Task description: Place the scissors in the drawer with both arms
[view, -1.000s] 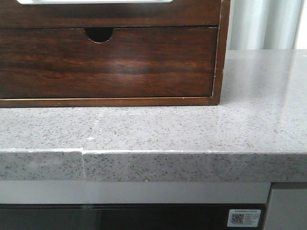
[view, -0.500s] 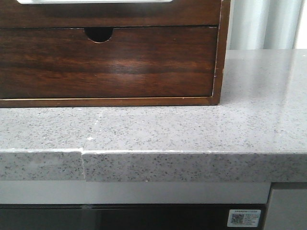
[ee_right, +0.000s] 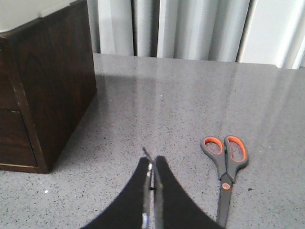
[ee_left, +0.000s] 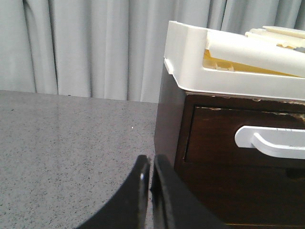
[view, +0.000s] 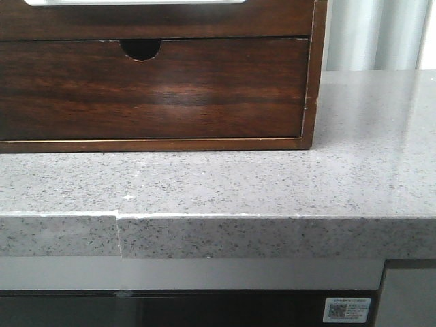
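Nothing has moved in the front view since a second ago: the cabinet (view: 157, 75) sits on the table (view: 272, 184), its drawer (ee_left: 238, 143) shut. I'd have my right fingers (ee_right: 151, 174), pressed together and empty, spread wide before descending on the scissors (ee_right: 225, 164) lying flat well apart from the cabinet. My left fingers (ee_left: 148, 174) are likewise together near the cabinet, whose white tray (ee_left: 190, 67) holds pale items I can't identify.

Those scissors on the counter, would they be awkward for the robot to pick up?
Probably a bit. The scissors lie flat and closed on the smooth speckled counter, so they may slide if nudged. They look rigid and thin, offering little height to pinch. They shouldn't roll.
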### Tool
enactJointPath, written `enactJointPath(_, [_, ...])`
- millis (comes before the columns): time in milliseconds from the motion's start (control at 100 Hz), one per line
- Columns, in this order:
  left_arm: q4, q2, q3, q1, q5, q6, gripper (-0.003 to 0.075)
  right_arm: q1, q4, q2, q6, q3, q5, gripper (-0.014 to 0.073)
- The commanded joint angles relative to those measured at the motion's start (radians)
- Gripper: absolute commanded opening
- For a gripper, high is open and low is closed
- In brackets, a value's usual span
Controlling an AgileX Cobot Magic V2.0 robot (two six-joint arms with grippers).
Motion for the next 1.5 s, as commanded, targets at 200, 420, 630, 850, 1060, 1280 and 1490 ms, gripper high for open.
enactJointPath(200, [0.005, 0.031, -0.038, -0.007, -0.062, -0.003, -0.0020, -0.005, -0.022, 0.044, 0.000, -0.043, -0.063, -0.0069])
enactJointPath(420, [0.005, 0.031, -0.038, -0.007, -0.062, -0.003, -0.0020, -0.005, -0.022, 0.044, 0.000, -0.041, -0.063, -0.0069])
enactJointPath(630, [0.005, 0.031, -0.038, -0.007, -0.062, -0.003, -0.0020, -0.005, -0.022, 0.044, 0.000, -0.041, -0.063, -0.0069])
enactJointPath(850, [0.005, 0.031, -0.038, 0.000, -0.069, -0.003, -0.0007, -0.005, -0.022, 0.044, 0.000, -0.041, -0.063, -0.0025])
enactJointPath(1060, [0.075, 0.031, -0.038, 0.017, -0.072, -0.003, 0.0355, -0.005, -0.028, 0.044, 0.000, -0.041, -0.068, 0.0367])
enactJointPath(1280, [0.073, 0.031, -0.038, 0.017, -0.116, -0.003, 0.0438, -0.005, -0.028, 0.044, 0.000, -0.041, -0.068, 0.0487])
enactJointPath(1490, [0.068, 0.031, -0.038, 0.017, -0.125, -0.003, 0.0437, -0.005, -0.028, 0.044, 0.000, -0.041, -0.068, 0.0487])
